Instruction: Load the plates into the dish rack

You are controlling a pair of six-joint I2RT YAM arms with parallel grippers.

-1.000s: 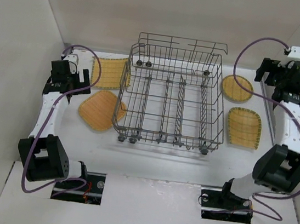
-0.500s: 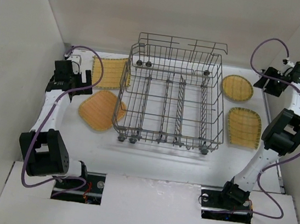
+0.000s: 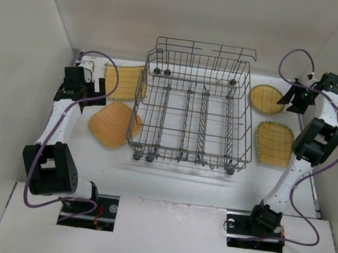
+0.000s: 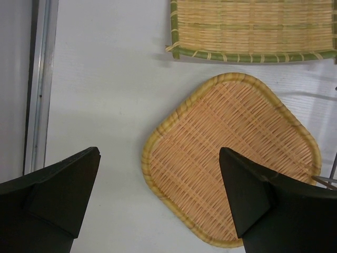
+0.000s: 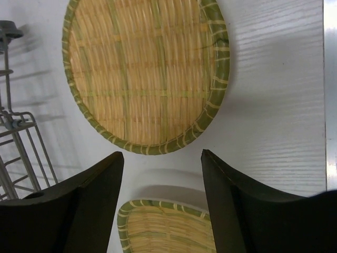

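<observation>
The grey wire dish rack (image 3: 190, 114) stands mid-table and holds no plates. Left of it lie an orange-tan rounded-square plate (image 3: 114, 124) (image 4: 231, 158) and a pale striped square plate (image 3: 125, 81) (image 4: 253, 26). Right of it lie a round green-rimmed plate (image 3: 267, 99) (image 5: 145, 74) and a striped rounded-square plate (image 3: 274, 143) (image 5: 168, 226). My left gripper (image 3: 92, 96) (image 4: 158, 174) is open above the orange-tan plate's left edge. My right gripper (image 3: 292, 99) (image 5: 162, 168) is open at the round plate's right edge.
White walls close in the table at the back and both sides. A metal rail (image 4: 38, 84) runs along the left edge and another (image 5: 330, 95) along the right. A rack corner (image 5: 16, 121) shows left in the right wrist view.
The right arm has swung its gripper down and left toward the round plate. The left gripper has shifted slightly to the right. The plates and rack have not moved.
</observation>
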